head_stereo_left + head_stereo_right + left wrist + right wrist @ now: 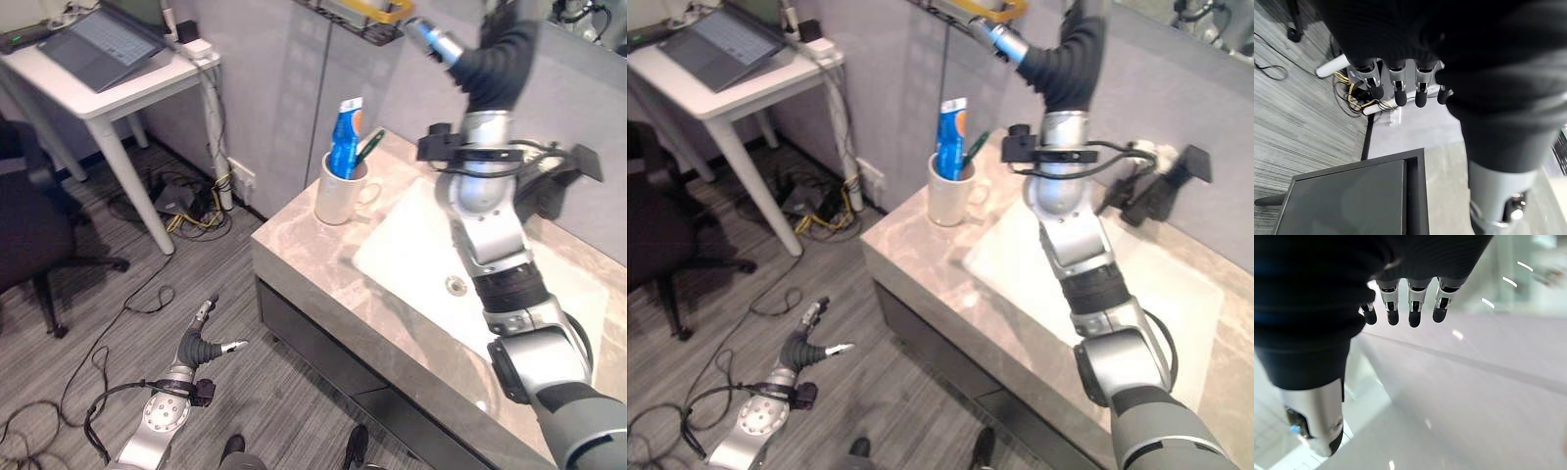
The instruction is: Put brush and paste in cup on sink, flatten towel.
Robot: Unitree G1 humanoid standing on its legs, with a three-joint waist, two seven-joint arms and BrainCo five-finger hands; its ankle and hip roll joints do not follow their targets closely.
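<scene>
Left eye view: the blue paste tube (345, 137) and green brush (369, 146) already stand in the white cup (339, 192) on the sink counter (323, 264), well below the raised right hand (432, 40).

Right eye view: the left hand (810, 345) hangs low, far from the cup.

Wrist views: both hands' fingers (1396, 90) (1413, 308) are relaxed, holding nothing.

I see no towel, so flattening seems left.

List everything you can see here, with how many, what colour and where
Mug: one, white, on the marble counter left of the sink.
Toothpaste tube: one, blue, upright in the mug.
Toothbrush: one, green, in the mug.
Laptop: one, dark, on the white desk.
Office chair: one, black, far left.
Left hand: low over the floor, fingers relaxed.
Right hand: raised by the wall, fingers straight.
</scene>
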